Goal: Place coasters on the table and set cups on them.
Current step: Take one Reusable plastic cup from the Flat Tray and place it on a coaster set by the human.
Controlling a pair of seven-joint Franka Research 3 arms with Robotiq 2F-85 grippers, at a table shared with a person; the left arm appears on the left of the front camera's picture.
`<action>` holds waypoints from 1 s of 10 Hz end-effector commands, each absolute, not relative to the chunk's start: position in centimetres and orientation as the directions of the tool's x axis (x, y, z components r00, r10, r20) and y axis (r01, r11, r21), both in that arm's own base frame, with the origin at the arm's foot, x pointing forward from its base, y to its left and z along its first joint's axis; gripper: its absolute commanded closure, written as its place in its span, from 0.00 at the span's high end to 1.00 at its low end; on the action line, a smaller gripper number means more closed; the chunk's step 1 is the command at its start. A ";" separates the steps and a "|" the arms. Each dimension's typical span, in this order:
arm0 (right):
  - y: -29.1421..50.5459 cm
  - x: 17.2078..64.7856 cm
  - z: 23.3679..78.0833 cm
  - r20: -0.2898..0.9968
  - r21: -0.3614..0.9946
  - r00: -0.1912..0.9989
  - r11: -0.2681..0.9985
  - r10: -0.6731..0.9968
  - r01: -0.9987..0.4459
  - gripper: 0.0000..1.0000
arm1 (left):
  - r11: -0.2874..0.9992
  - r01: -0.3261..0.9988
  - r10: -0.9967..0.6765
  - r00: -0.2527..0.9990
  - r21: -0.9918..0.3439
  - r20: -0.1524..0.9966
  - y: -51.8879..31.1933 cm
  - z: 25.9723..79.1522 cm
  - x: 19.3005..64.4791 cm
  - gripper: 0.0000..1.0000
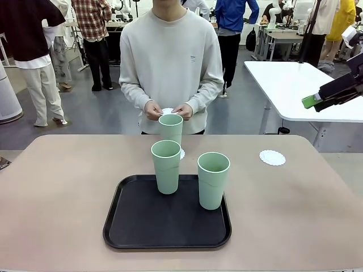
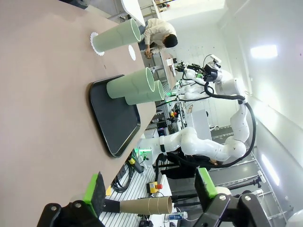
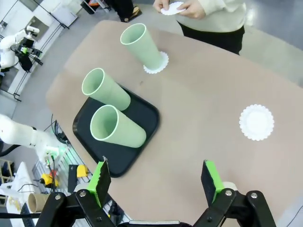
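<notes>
Three pale green cups stand on the beige table [image 1: 68, 187]. One cup [image 1: 171, 127] sits on a coaster [image 3: 156, 64] at the far middle, in front of the person. Two cups [image 1: 166, 166] [image 1: 213, 179] stand on the black tray [image 1: 142, 226]. A bare coaster [image 1: 272, 157] lies on the table at the far right. The person's hands hold another coaster [image 1: 168, 111] at waist height. My right gripper [image 3: 156, 182] hangs open high above the table's right side, nothing between its fingers. My left gripper [image 2: 150, 189] is open too, off the table's left edge.
A white rectangular table [image 1: 295, 85] stands beyond the right corner, under my right arm [image 1: 340, 88]. People stand in the background. Bare tabletop lies left and right of the tray.
</notes>
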State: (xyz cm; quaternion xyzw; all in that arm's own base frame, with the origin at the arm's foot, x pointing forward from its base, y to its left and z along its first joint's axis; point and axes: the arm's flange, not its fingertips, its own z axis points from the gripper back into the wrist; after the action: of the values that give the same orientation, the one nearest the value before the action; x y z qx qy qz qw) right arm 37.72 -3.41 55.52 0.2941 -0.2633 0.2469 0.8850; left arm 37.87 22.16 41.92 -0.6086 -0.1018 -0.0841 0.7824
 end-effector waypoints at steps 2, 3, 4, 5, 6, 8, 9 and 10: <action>-3.2 37.3 53.8 0.655 0.365 0.645 0.582 0.394 -0.727 1.00 | 0.245 0.259 -0.009 0.964 -0.934 0.265 22.2 42.1 37.7 1.00; -2.5 37.0 51.6 0.702 0.322 0.542 0.474 0.462 -0.820 1.00 | 0.245 0.259 -0.009 0.964 -0.934 0.265 22.2 42.1 37.7 1.00; -1.7 36.8 49.3 0.741 0.287 0.461 0.390 0.488 -0.875 1.00 | 0.245 0.259 -0.009 0.964 -0.934 0.265 22.2 42.1 37.7 1.00; -0.3 36.4 47.2 0.760 0.245 0.363 0.280 0.539 -0.928 1.00 | 0.245 0.259 -0.009 0.964 -0.934 0.265 22.2 42.1 37.7 1.00; 0.6 36.1 45.9 0.783 0.244 0.311 0.194 0.538 -0.950 1.00 | 0.245 0.259 -0.009 0.964 -0.934 0.265 22.2 42.1 37.7 1.00; 2.5 36.8 43.0 0.813 0.106 0.223 0.240 0.538 -0.965 1.00 | 0.245 0.259 -0.009 0.964 -0.934 0.265 22.2 42.1 37.7 1.00; 3.5 37.2 41.3 0.818 0.040 0.162 0.225 0.552 -0.973 1.00 | 0.245 0.259 -0.009 0.964 -0.934 0.265 22.2 42.1 37.7 1.00; 4.2 37.2 40.3 0.813 0.012 0.131 0.208 0.568 -0.978 1.00 | 0.245 0.259 -0.009 0.964 -0.934 0.265 22.2 42.1 37.7 1.00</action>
State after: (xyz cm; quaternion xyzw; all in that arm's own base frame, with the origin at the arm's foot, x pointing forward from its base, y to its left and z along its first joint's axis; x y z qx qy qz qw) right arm 37.32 3.16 42.42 0.3090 -0.3315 0.5493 0.7021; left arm 37.88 22.15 41.92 -0.6086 -0.1017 -0.0843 0.7824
